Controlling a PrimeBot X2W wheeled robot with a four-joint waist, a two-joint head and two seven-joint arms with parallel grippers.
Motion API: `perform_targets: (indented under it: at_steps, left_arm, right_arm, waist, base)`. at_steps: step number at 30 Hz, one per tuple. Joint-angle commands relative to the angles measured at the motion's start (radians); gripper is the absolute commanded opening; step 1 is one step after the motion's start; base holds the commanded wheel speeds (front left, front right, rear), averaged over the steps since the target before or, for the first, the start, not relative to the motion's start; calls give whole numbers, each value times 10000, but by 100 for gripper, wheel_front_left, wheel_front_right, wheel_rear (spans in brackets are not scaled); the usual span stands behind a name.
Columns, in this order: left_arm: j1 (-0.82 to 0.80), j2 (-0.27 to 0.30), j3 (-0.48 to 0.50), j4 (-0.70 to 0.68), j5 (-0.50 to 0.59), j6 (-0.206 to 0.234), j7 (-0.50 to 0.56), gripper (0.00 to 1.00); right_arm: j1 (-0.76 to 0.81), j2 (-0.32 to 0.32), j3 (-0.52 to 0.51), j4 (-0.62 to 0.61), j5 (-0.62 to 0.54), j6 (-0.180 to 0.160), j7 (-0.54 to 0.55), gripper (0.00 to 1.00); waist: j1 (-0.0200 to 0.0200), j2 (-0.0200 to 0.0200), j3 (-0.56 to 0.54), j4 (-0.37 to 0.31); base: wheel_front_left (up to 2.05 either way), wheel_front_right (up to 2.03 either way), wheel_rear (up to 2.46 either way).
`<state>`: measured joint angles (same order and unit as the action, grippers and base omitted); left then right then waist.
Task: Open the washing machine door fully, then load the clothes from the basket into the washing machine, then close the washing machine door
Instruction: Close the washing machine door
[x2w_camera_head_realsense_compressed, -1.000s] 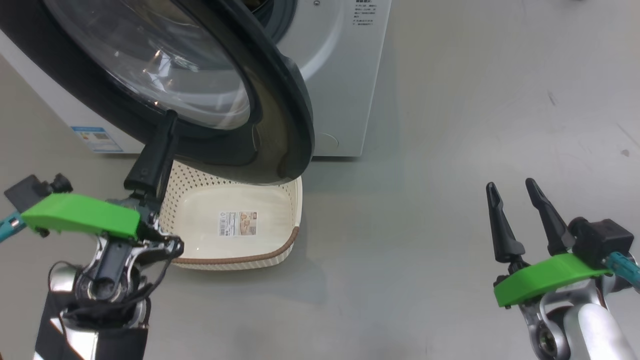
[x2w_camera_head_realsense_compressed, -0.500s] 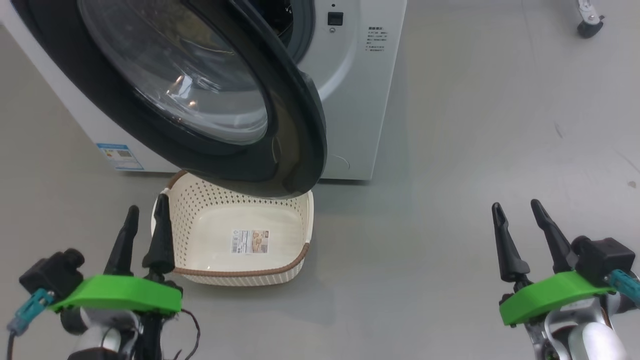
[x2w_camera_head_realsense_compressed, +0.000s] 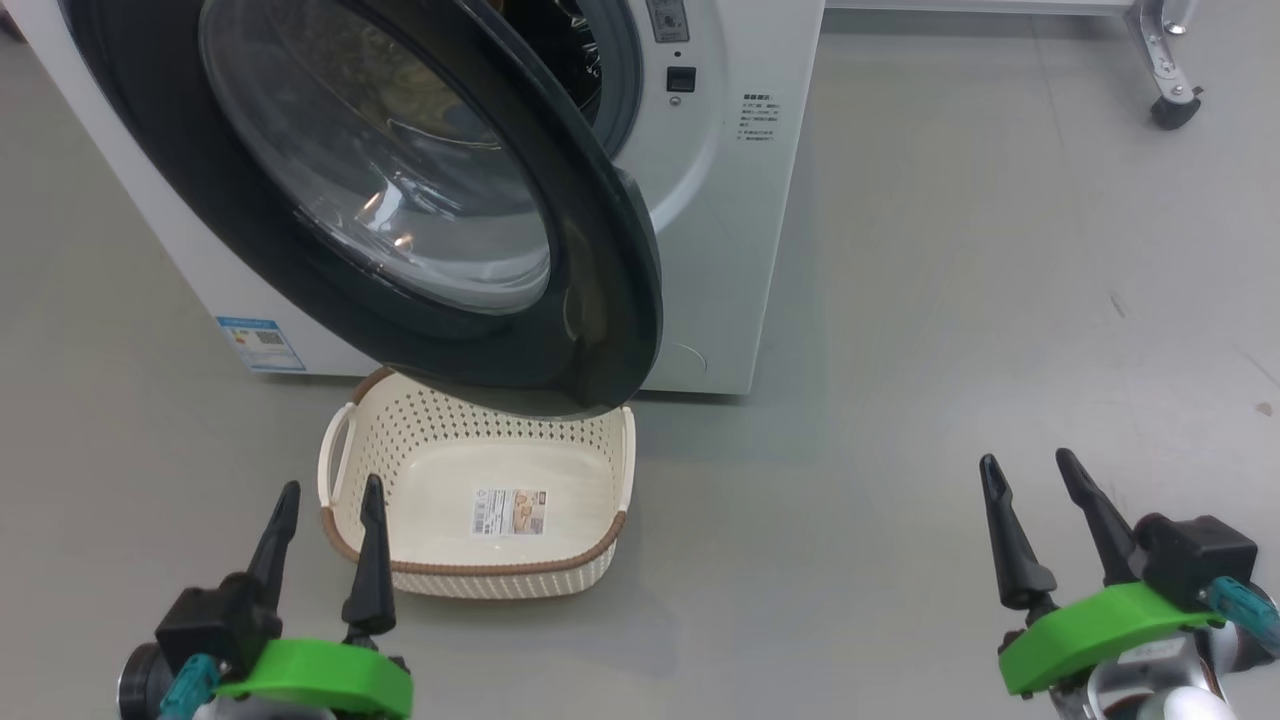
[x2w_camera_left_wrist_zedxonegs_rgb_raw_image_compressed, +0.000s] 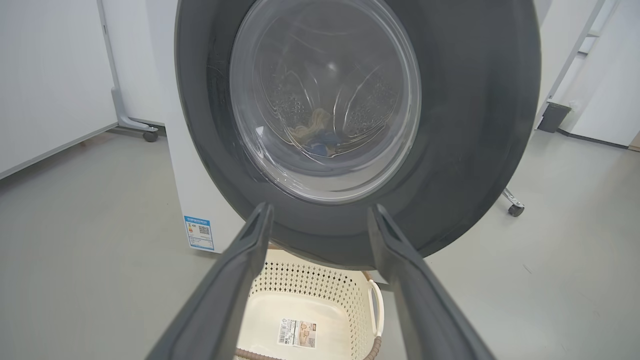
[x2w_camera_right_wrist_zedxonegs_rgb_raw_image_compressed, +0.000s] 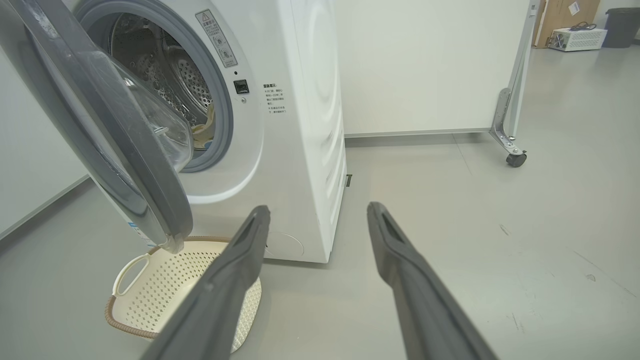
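At 7 o'clock the left gripper (x2w_camera_head_realsense_compressed: 331, 482) holds its jaws wide apart, gripping nothing, near the basket (x2w_camera_head_realsense_compressed: 500, 580), which sits at 6 o'clock beneath the part-open washing machine door (x2w_camera_head_realsense_compressed: 600, 300); clothes (x2w_camera_right_wrist_zedxonegs_rgb_raw_image_compressed: 204, 129) lie in the drum. At 4 o'clock the right gripper (x2w_camera_head_realsense_compressed: 1025, 455) spreads its jaws, touching nothing.

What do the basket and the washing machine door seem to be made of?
Basket: likely moulded plastic, matte cream, judging by its perforated walls. Washing machine door: glossy dark rim, probably plastic; clear bowl with reflections, glass or clear plastic.
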<state>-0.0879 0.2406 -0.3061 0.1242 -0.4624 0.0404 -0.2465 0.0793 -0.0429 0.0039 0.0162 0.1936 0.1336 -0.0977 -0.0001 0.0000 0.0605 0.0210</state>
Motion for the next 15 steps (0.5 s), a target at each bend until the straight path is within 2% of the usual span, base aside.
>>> perform_targets:
  at_steps: [1, 5, 15]
  left_arm:
    - [-261, 274, 283, -401, 242, 107, -111, 100]
    - [-121, 267, 123, -534, 659, 263, -130, 100]
    - [-102, 201, 32, -527, 1011, 320, -147, 100]
  right_arm:
    - [-198, -74, 192, -396, -16, -29, 0, 100]
    - [-138, -74, 212, -429, -10, -29, 43, 100]
    - [-118, -74, 238, -485, -44, -29, 89, 100]
  waist:
    - [1, 0, 1, 3]
    - [1, 0, 1, -7]
    - [1, 0, 40, -26]
  base:
    - [0, 0, 0]
    - [0, 0, 0]
    - [0, 0, 0]
